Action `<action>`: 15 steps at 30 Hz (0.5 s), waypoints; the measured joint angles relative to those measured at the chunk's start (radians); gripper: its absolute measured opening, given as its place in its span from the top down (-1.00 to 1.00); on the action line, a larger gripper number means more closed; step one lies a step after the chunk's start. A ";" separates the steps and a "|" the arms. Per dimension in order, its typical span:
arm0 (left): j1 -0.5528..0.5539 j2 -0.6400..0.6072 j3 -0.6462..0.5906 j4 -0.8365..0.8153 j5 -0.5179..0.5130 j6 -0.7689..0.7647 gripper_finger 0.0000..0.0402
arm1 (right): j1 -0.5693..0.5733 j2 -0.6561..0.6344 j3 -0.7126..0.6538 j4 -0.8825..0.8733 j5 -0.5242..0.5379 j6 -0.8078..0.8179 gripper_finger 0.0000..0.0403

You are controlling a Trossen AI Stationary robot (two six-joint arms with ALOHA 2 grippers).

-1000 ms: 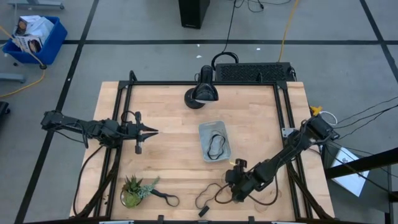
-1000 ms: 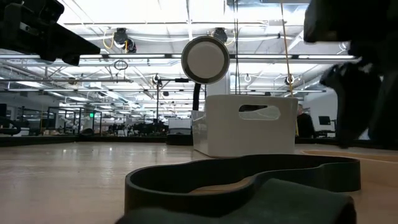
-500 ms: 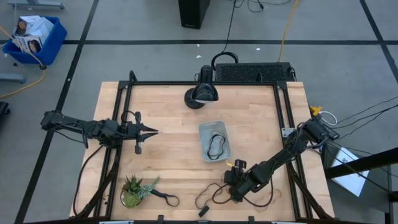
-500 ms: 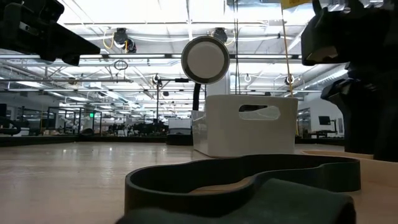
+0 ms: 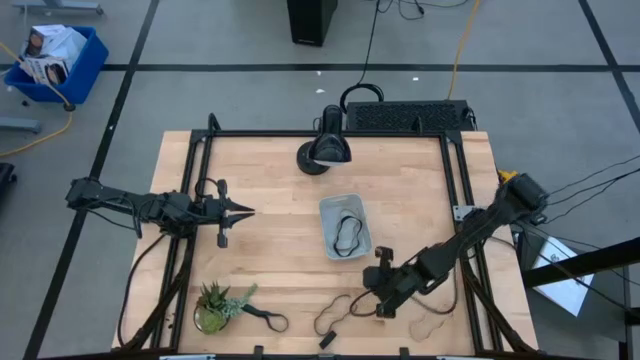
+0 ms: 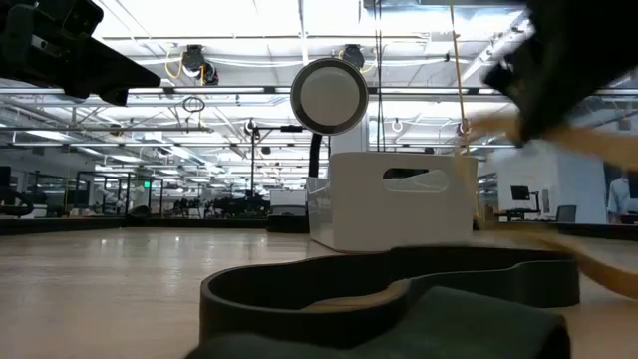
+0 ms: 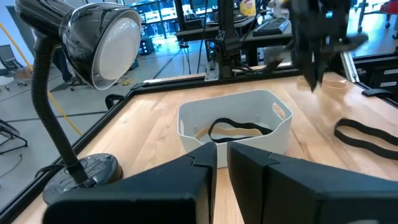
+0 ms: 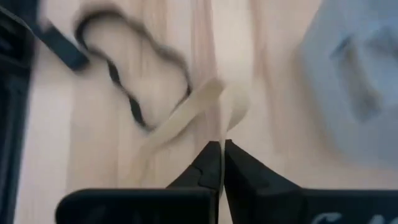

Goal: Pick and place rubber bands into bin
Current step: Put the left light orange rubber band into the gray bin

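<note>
The white bin (image 5: 345,226) stands mid-table with black and tan rubber bands (image 7: 233,129) lying in it. My right gripper (image 8: 217,144) hangs near the table's front edge (image 5: 381,303), shut on a tan rubber band (image 8: 180,121). Beside it a black rubber band (image 8: 127,87) lies flat on the wood. In the low view the tan band (image 6: 588,269) shows only as a blurred streak. My left gripper (image 5: 240,212) waits left of the bin, slightly open with nothing between its fingers (image 7: 222,163). My right gripper pinches the tan band at one spot of its strip (image 8: 215,133) between the free ends of its two fingers, coming from above. The loop bends slack away from the tips; whether its far part still lies on the wood I cannot tell.
A black desk lamp (image 5: 322,150) stands at the far edge. A small potted plant (image 5: 213,308) and another black band (image 5: 265,318) lie at the near left. A black band (image 6: 399,284) lies right before the low camera. A faint tan loop (image 5: 430,323) lies near the right arm.
My right gripper has shut on the tan band near the table's front edge and has come up a little with it. The band now shows blurred above the wood in the low view. My left arm has kept still.
</note>
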 joint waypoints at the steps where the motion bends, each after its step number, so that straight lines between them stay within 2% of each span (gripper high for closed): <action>1: 0.000 0.000 0.000 0.000 0.000 0.000 0.77 | -0.001 -0.036 0.000 0.007 0.020 -0.040 0.98; 7: 0.000 0.000 0.000 0.000 0.000 0.000 0.77 | -0.025 -0.260 -0.032 0.114 0.115 -0.301 0.99; 11: 0.000 0.000 0.000 -0.001 0.000 0.004 0.77 | -0.043 -0.428 -0.136 0.280 0.092 -0.464 0.99; 15: 0.000 0.000 0.000 -0.006 0.000 0.012 0.77 | -0.064 -0.600 -0.296 0.434 0.065 -0.551 0.99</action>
